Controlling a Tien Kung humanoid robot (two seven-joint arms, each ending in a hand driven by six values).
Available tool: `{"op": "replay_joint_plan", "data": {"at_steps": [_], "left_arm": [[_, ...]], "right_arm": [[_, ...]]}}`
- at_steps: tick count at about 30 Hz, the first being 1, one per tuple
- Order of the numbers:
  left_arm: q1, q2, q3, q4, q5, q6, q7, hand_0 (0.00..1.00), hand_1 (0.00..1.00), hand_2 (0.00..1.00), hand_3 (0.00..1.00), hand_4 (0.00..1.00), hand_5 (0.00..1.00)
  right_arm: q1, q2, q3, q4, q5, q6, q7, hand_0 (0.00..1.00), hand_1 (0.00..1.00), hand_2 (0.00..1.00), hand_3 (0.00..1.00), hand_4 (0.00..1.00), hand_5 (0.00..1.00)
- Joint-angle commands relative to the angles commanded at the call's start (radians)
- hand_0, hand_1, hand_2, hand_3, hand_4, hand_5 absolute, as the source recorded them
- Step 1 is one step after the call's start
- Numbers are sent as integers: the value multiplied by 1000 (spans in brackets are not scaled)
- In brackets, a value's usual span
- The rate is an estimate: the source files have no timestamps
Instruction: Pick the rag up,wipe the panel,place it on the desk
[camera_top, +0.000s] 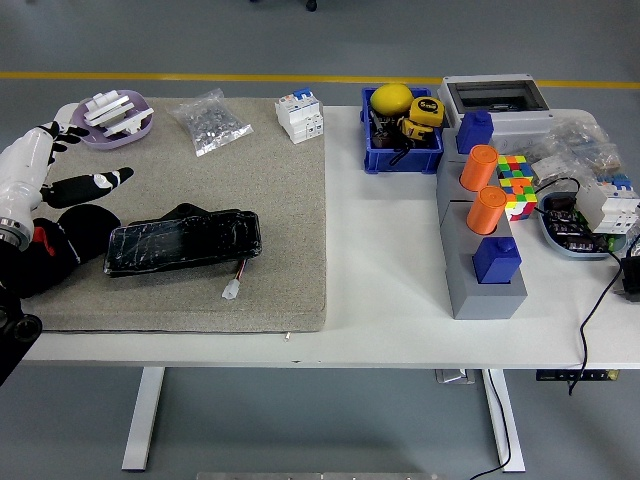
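A single head view looks from high on the robot's side, facing forward and steeply down over the white surface (390, 300), whose near edge runs across the lower part of the picture with the legs and grey floor (300, 420) showing beneath it. It stands far enough back to take in nearly the whole width, from the left hand (45, 180) entering at the left border to the cables at the right, and the yellow floor line (250, 78) beyond the far edge.
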Motion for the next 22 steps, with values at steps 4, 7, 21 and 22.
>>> {"op": "replay_joint_plan", "data": {"at_steps": [4, 7, 21, 22], "left_arm": [[27, -7, -24, -8, -30, 35, -79, 649, 757, 754, 730, 998, 511], [45, -16, -38, -10, -57, 59, -119, 647, 756, 733, 723, 998, 504], [74, -31, -63, -3, -95, 71, -186, 664, 758, 729, 721, 998, 508], [74, -31, -64, -2, -97, 72, -188, 664, 758, 729, 721, 998, 508]], "right_arm": [[-1, 1, 4, 0, -4, -1, -3, 716, 345, 630, 625, 998, 577], [-1, 3, 5, 0, -5, -2, -4, 717, 346, 631, 626, 998, 577], [9, 17, -7, 0, -2, -4, -3, 716, 346, 631, 626, 998, 579], [9, 17, -8, 0, -1, -4, -3, 716, 346, 631, 626, 998, 579]]}}
